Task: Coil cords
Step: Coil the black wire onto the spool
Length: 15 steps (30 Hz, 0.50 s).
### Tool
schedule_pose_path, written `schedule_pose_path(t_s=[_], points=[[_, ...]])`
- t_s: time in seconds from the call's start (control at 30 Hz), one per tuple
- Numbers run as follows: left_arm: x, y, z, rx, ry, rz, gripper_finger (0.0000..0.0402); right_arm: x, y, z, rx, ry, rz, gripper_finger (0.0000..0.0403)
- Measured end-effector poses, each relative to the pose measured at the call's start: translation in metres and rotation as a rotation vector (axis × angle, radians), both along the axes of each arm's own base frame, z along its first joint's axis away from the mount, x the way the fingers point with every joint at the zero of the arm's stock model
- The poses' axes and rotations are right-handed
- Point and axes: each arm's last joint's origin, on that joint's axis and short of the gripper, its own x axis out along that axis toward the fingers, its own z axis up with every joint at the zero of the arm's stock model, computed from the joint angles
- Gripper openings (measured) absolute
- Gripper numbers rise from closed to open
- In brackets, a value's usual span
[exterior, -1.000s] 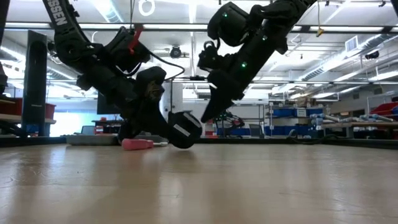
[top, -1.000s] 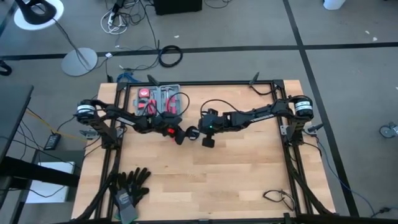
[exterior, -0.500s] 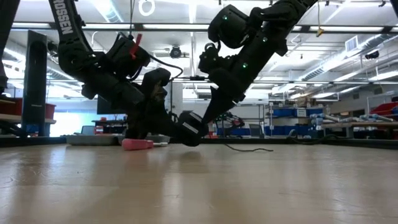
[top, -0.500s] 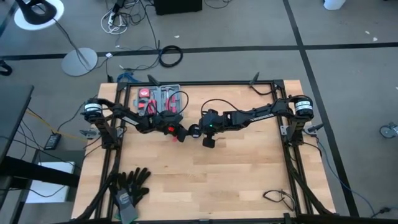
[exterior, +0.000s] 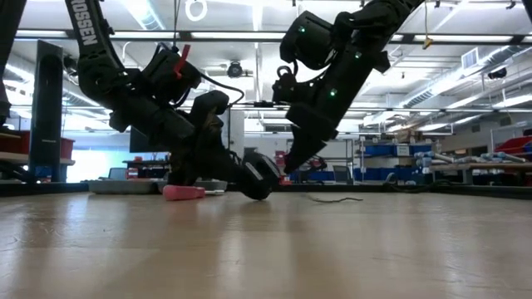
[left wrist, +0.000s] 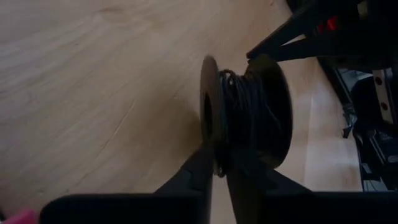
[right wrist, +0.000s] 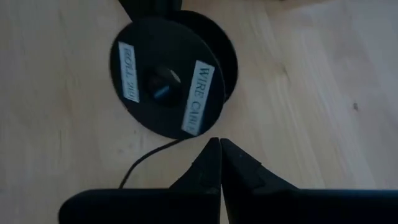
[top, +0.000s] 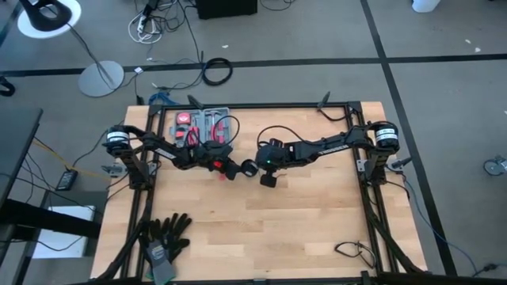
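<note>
At the table's middle, the left pincer is pinching one flange of the black cord spool, standing on edge; just beyond it, the right pincer is hovering closed, holding nothing, near the loose cord.

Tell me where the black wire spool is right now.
The spool sits near the table's middle in the high view, between the left gripper and the right gripper, its flange pinched in the left gripper's fingers, just ahead of the red tool tray.

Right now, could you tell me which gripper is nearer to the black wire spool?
Left. The left gripper pinches the spool's flange; the right gripper, shut, sits just off its labelled face.
</note>
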Motion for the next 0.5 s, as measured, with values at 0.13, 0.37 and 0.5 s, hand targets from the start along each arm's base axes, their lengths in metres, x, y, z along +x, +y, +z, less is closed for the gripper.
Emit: schedule_pose_path(t_s=[0.13, 0.37, 0.5], points=[[0.0, 0.0, 0.0, -0.021, -0.004, 0.005, 0.0077, -0.002, 0.0, -0.001, 0.002, 0.019, -0.002, 0.0], [-0.003, 0.009, 0.002, -0.062, -0.021, -0.039, 0.0102, -0.007, 0.0, -0.004, 0.016, 0.084, -0.026, 0.0], [-0.005, 0.014, 0.005, -0.084, -0.028, -0.055, 0.0102, -0.009, 0.0, -0.005, 0.017, 0.107, -0.027, 0.0]])
